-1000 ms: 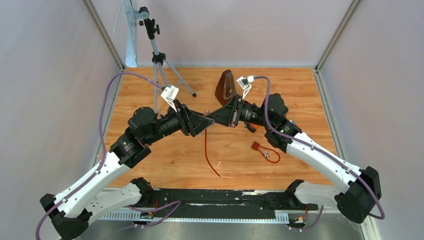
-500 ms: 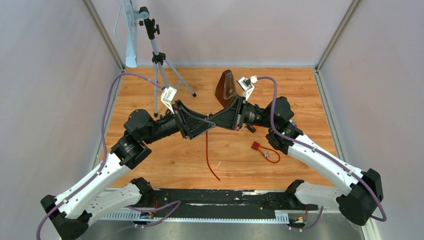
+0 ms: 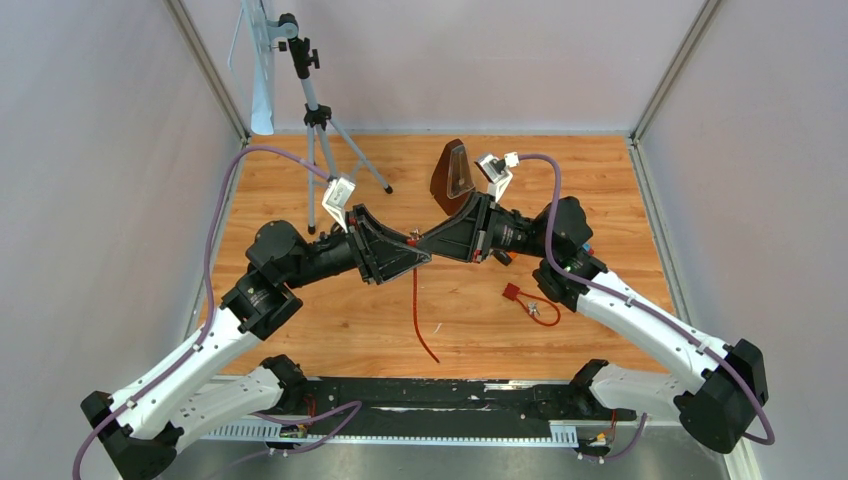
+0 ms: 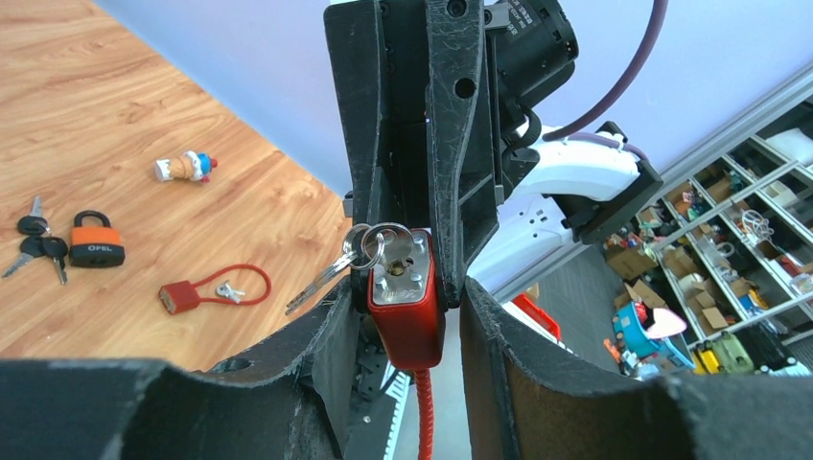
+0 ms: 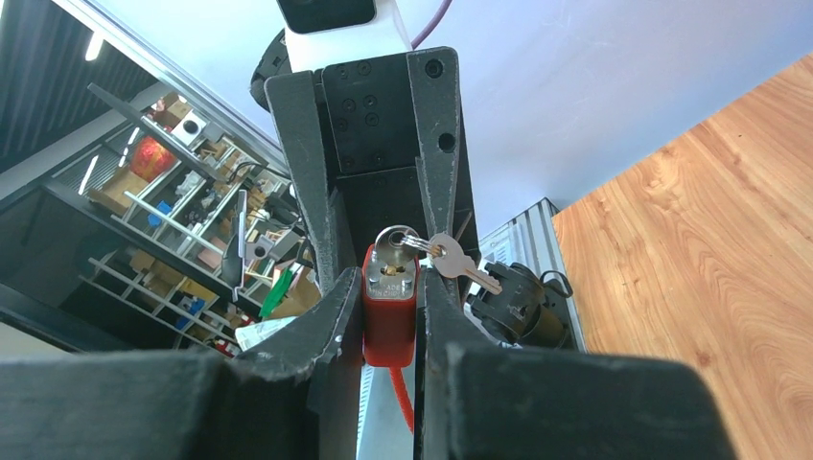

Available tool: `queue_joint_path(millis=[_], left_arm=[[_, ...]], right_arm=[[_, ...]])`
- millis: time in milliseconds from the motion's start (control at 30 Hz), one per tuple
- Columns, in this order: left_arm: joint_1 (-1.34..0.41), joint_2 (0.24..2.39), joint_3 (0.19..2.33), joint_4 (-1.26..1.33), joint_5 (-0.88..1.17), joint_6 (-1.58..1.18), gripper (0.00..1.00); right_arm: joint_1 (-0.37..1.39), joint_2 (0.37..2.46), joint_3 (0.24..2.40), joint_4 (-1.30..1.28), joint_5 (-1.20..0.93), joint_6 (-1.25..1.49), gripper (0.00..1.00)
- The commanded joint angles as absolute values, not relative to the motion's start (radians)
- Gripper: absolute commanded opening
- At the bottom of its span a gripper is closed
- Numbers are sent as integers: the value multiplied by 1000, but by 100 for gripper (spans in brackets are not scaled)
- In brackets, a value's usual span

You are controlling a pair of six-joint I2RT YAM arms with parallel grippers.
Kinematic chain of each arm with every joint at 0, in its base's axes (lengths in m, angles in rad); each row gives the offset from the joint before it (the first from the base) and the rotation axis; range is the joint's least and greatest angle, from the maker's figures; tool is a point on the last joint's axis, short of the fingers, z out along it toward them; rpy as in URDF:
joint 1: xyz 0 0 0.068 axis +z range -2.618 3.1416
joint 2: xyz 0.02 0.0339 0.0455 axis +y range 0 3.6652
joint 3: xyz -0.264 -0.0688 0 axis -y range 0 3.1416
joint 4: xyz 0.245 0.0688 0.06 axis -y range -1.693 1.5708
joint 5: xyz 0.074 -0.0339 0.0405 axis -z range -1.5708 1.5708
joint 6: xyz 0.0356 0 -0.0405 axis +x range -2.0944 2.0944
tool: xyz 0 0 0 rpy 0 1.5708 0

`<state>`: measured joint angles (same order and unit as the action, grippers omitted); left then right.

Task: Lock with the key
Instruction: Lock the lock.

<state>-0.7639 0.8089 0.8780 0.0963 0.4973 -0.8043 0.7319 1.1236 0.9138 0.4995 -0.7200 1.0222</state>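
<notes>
A red cable padlock [image 3: 412,243] hangs in mid-air over the middle of the table, its red cable [image 3: 416,300] trailing down to the wood. My right gripper [image 5: 390,287] is shut on the padlock's body [image 5: 389,321], fingers pressed against both sides. My left gripper [image 4: 410,299] faces it from the other side with its jaws around the padlock [image 4: 407,321], and a gap shows on the right side. A ring of keys [image 4: 369,244] sits at the lock's silver keyhole face, with one key [image 5: 458,264] sticking out sideways.
A second red cable lock [image 3: 528,300] with small keys lies on the wood at right. An orange padlock [image 4: 94,244] with keys [image 4: 34,244] and a small toy figure [image 4: 187,168] lie beyond it. A tripod [image 3: 315,120] and a brown wedge-shaped object [image 3: 450,170] stand at the back.
Both grippers stay joined at the padlock. The pair has shifted slightly toward the near side, and the right arm's elbow has swung outward.
</notes>
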Motion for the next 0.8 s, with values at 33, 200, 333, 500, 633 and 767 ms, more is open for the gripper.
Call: queue_joint_path(millis=[33, 200, 333, 500, 633, 767], left_arm=[[-773, 782, 881, 126, 570, -810, 37], [-773, 784, 878, 127, 571, -811, 27], [-773, 780, 870, 126, 576, -813, 47], [-773, 770, 868, 124, 573, -811, 49], [-773, 764, 869, 121, 569, -809, 48], [-773, 765, 868, 119, 561, -809, 40]], right_arm=[[722, 1110, 914, 569, -676, 1030, 0], [722, 1111, 905, 580, -660, 1052, 0], [722, 1109, 898, 597, -644, 1062, 0], [722, 1108, 895, 598, -637, 1060, 0], [722, 1107, 888, 601, -636, 1060, 0], [722, 1107, 887, 601, -640, 1052, 0]])
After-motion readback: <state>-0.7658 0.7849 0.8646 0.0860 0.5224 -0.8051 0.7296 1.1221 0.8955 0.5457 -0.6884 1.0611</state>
